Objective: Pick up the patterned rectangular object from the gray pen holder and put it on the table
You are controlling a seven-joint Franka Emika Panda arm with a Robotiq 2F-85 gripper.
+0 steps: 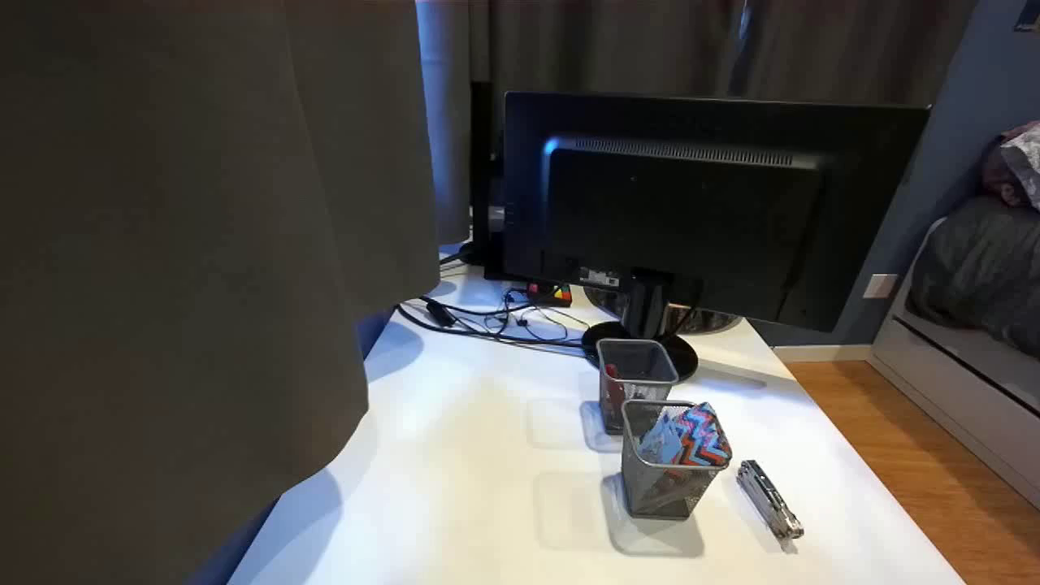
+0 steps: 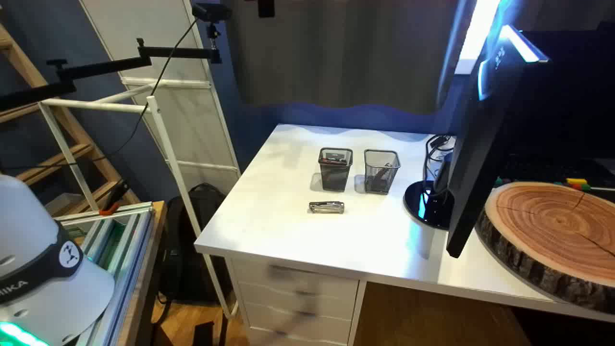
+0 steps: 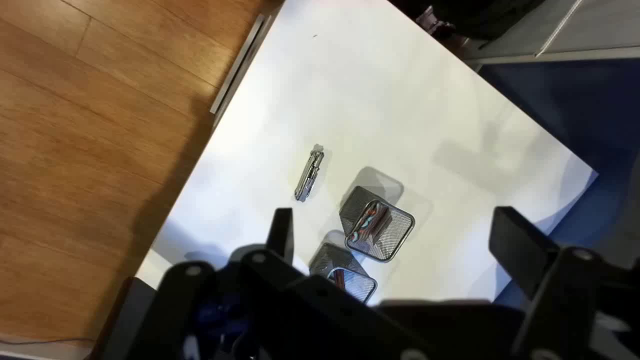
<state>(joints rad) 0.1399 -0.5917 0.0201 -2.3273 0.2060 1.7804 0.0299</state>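
Hovering my gripper (image 3: 392, 232) over the white table (image 3: 380, 105), jaws wide apart. Patterned rectangular object (image 3: 371, 223) sits in the gray pen holder (image 3: 398, 233) below it, framed between the jaws in wrist view. Second mesh cup (image 3: 359, 285) partly hidden behind gripper.

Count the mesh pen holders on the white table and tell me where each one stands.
2. The gray pen holder, nearer the silvery tool, holds the patterned rectangular object; the other mesh holder stands beside it, nearer the monitor, which could hide more.
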